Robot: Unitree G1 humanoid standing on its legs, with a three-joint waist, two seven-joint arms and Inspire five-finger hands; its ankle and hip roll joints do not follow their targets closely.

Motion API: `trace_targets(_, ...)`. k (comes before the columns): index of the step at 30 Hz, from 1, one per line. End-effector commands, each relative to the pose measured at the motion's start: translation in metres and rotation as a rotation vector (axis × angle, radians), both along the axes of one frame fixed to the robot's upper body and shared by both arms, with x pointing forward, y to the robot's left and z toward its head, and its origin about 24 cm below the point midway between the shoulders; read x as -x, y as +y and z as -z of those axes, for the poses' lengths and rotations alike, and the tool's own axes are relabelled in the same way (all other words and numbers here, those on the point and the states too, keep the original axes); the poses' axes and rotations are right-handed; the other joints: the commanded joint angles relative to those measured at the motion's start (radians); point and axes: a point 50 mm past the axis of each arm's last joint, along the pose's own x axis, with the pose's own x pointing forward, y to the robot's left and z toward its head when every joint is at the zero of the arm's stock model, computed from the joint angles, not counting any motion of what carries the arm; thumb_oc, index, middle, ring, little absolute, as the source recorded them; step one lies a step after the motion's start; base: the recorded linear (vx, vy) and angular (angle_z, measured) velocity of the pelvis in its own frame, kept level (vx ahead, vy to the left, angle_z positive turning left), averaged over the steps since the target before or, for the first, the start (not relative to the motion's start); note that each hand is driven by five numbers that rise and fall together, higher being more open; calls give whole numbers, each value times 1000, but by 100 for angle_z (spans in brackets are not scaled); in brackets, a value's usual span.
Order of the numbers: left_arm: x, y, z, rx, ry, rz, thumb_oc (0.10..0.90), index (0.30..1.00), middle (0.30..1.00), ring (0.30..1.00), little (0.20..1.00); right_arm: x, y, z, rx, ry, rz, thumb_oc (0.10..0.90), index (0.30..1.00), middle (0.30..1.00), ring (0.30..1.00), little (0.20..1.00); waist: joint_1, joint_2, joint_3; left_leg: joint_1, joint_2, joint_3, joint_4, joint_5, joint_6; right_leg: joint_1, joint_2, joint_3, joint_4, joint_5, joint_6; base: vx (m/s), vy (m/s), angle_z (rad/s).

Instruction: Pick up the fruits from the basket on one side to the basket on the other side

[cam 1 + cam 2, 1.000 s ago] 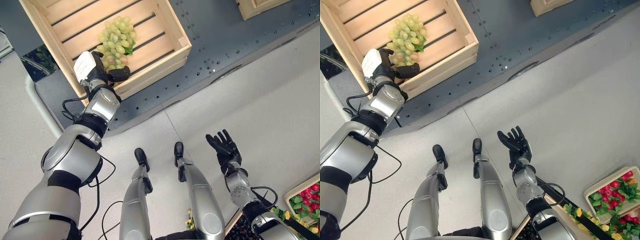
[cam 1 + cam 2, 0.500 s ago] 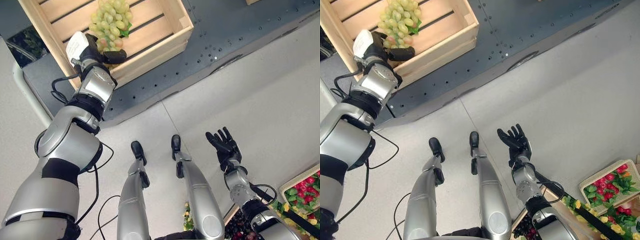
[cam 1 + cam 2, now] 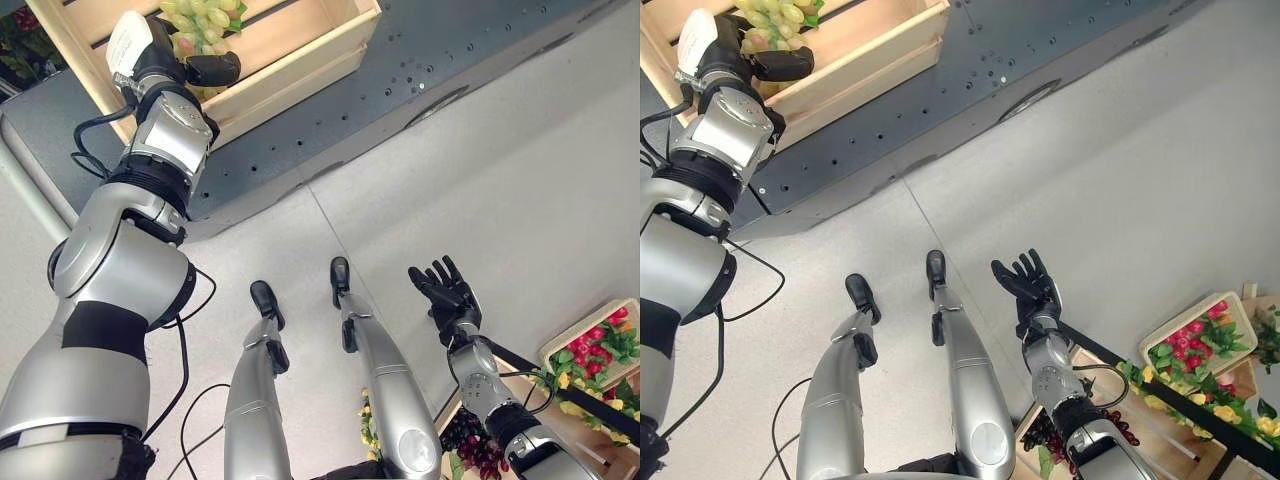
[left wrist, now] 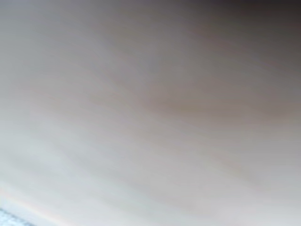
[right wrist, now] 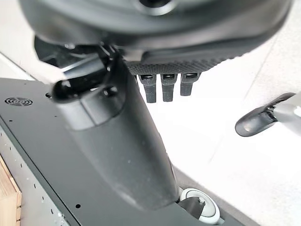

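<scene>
Reaching up at far left, the left hand (image 3: 165, 62) at the near wall of the wooden crate (image 3: 300, 40), white-covered back outward, dark fingers (image 3: 212, 68) still open at the green grapes (image 3: 195, 18). Open round the lower end of the bunch, by the look of it from both eye views; no help from the left wrist view, just a pale blur. Grapes inside the crate, near its left corner, some berries blushing pink by the hand. Crate sitting on the dark perforated surface (image 3: 430, 50), slats showing along the front wall.

Moving right, pale floor (image 3: 520, 170) across the middle, a seam line running down through it.

Lower right now: the right hand (image 3: 446, 296) hanging above the floor, fingers spread and nearly straight, holding nothing. Right wrist view agreeing, fingertips (image 5: 162, 88) loose in a row past the thumb, dark surface edge (image 5: 33, 155) beyond.

Far right, bottom corner: a tray of red fruit (image 3: 600, 345) with green leaves among it, just beyond a dark bar. Below the right forearm, dark purple grapes (image 3: 470, 440) with yellow fruit (image 3: 1225, 412) and leaves alongside, in a wooden box (image 3: 1160, 455), well apart from the crate at top left.
</scene>
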Motion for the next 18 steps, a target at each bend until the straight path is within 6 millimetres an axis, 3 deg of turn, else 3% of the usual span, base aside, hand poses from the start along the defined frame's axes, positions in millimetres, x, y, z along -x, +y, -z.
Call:
trace_targets(1,9,43,62,35,164,-133,400,300,300,300,300,0,-21,-18,-18,-106,109,800,900,900,900,900,-7,-5,11,45,28,-1,-15,-43,-75,50,39,-15,68,-92,-42,0,0,0)
trace_targets(18,11,46,50,20,80,-120,400,300,300,300,300,6,-33,-11,-29,-93,144,800,900,900,900,900,15,35,11,172,17,7,-10,-71,-66,177,10,-23,56,-112,-42,-2,2,1)
